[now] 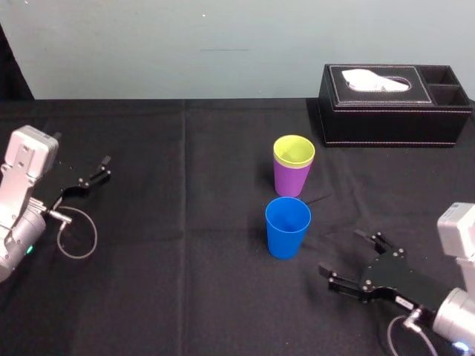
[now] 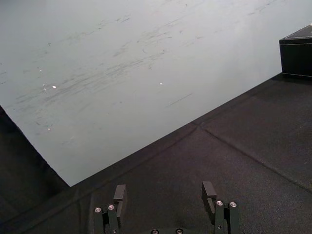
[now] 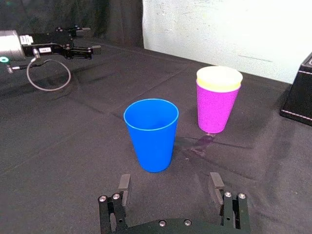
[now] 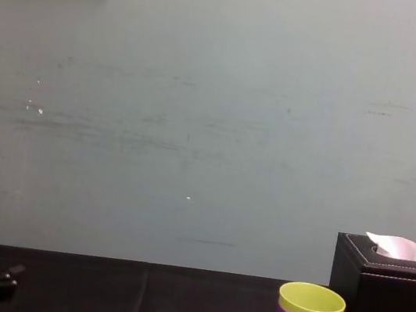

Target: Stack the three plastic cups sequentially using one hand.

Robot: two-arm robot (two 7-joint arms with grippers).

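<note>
- Yellow-green cup [image 1: 294,150] nests in purple cup [image 1: 291,180] just behind blue cup [image 1: 288,226].
- Right pincer [image 1: 341,251], wide and empty, near blue cup; grasping it seems next.
- Left pincer [image 2: 164,187] wide, well left of it.

**Smooth, faintly glossy plastic:** blue cup [image 1: 287,226]; at its 12 o'clock, the purple cup [image 1: 291,179] with the yellow-green cup [image 1: 294,150] inside it.

**Matt black cloth, lightly creased:** covers the bench [image 1: 185,282].

**Tissue box [image 1: 393,119], 2 o'clock:** black leather-look, pale stitching, soft white paper tissue [image 1: 375,80].

**The right pincer [image 3: 169,180]:** matt black, bright metal screws.
</note>
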